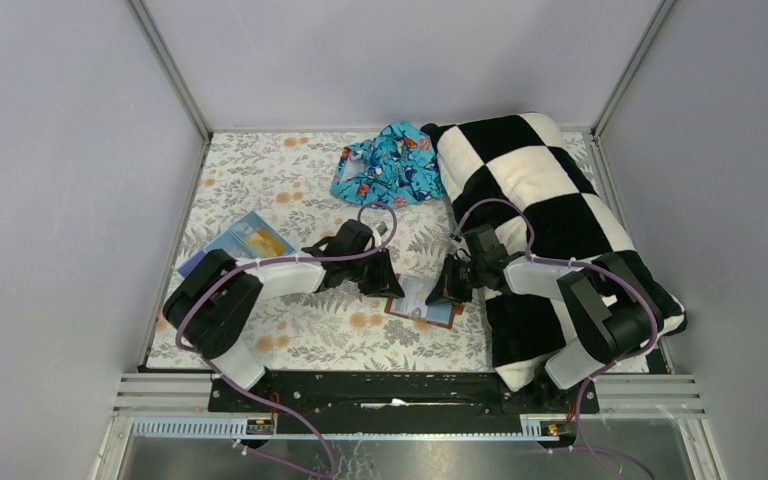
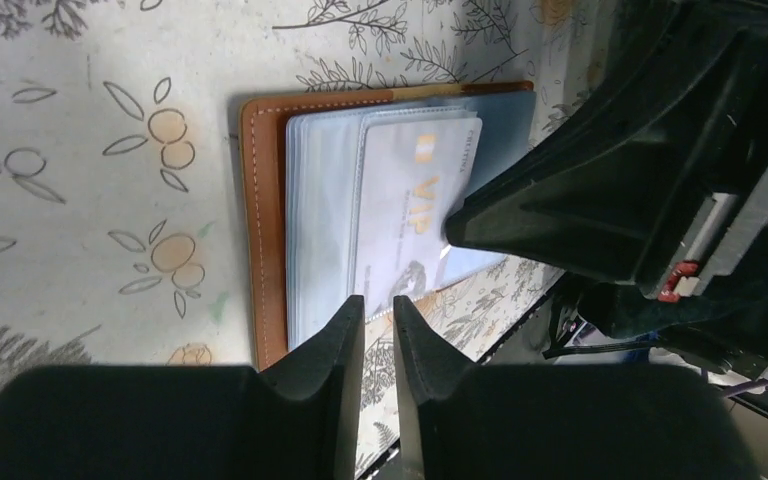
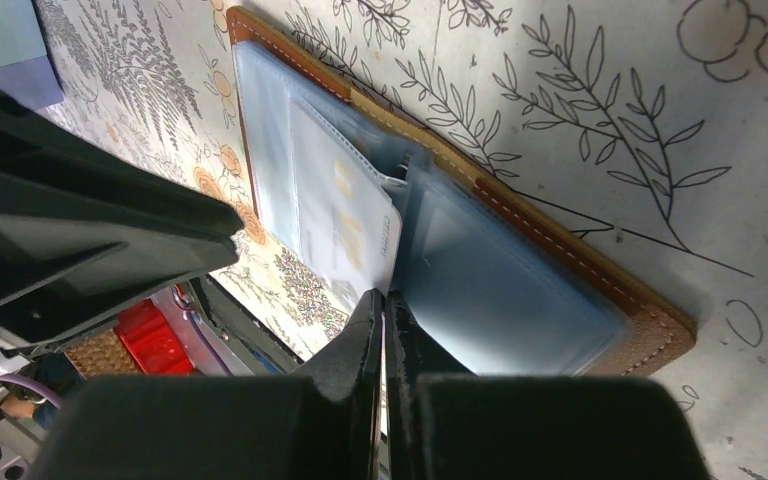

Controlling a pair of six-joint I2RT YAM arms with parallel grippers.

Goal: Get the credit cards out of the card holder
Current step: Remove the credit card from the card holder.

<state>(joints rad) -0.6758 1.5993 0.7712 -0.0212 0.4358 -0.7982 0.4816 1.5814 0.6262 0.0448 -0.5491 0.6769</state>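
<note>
Drawing a card from the holder, near edge.
My right gripper pinches its corner; left gripper, barely parted, holds nothing. I'd pin the holder, pull flat.

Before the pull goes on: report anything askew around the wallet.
One card sticks partway out of a clear sleeve in the open wallet, its corner at the right gripper. Nothing else near it looks odd.
</note>
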